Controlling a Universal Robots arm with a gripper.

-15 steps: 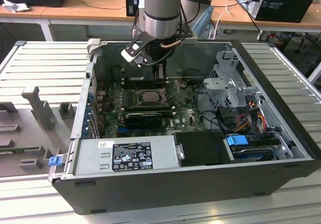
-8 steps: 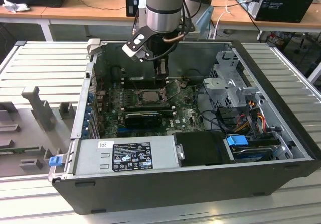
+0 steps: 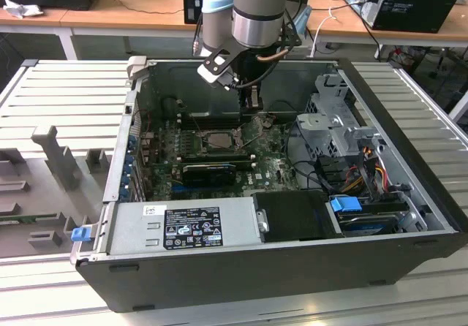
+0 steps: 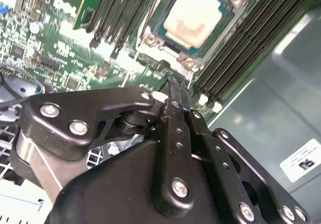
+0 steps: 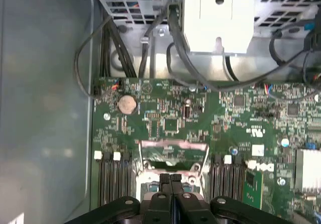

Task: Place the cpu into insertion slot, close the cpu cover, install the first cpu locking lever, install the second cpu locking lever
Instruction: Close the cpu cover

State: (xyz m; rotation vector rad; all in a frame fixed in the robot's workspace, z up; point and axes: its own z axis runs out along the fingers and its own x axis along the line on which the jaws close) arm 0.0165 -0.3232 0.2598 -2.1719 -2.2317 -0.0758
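Second wrist view: pale-topped square cpu (image 4: 193, 18) seated in insertion slot (image 4: 159, 33), end effector (image 4: 175, 82) clenched shut beside it.

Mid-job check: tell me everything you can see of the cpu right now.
The cpu is a small flat square with a pale silver-beige metal top and a green edge. It lies flat in the insertion slot, whose metallic rim frames it. Its visible top is bare; the shut gripper hangs close by, not touching it.

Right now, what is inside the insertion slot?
The cpu lies in the insertion slot, its pale top showing in the second wrist view. Whatever lies beneath the chip is covered.
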